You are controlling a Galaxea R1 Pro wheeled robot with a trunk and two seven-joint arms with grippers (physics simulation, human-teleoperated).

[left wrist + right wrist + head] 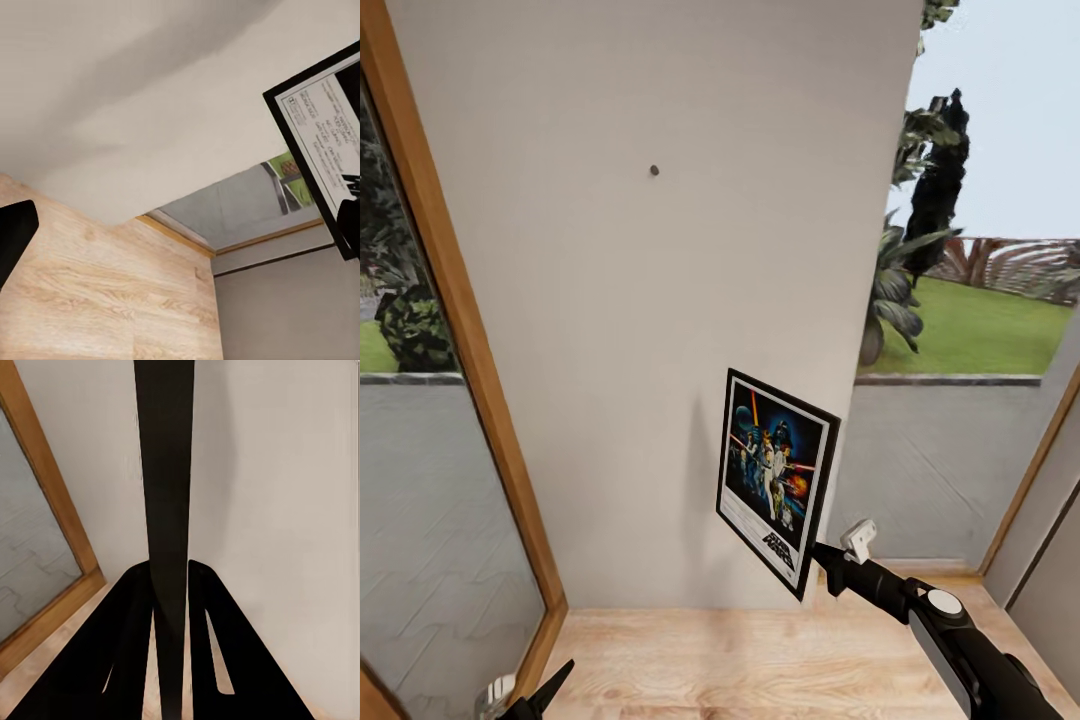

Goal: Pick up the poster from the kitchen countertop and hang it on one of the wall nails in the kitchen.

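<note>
The right gripper (818,556) clamps the lower corner of the poster (775,466), holding it upright and edge-forward in front of a pale grey wall (660,330). In the right wrist view, the two black fingers (135,652) close on either side of the poster's (166,510) thin dark edge, which rises straight up between them. The framed print, with its white border and dark blue artwork of figures, hangs low and right of centre, well below the nail (654,170), a small dark pin high on the wall. The left gripper (540,695) sits at the bottom of the head view near the wooden floor (740,660); only a finger tip shows, and whether it is parted or closed cannot be told. From the left wrist, the poster's (319,142) corner shows tilted against the wall. Wood-framed windows (430,420) flank the wall, with grass and plants (920,200) beyond the right-hand glass.
</note>
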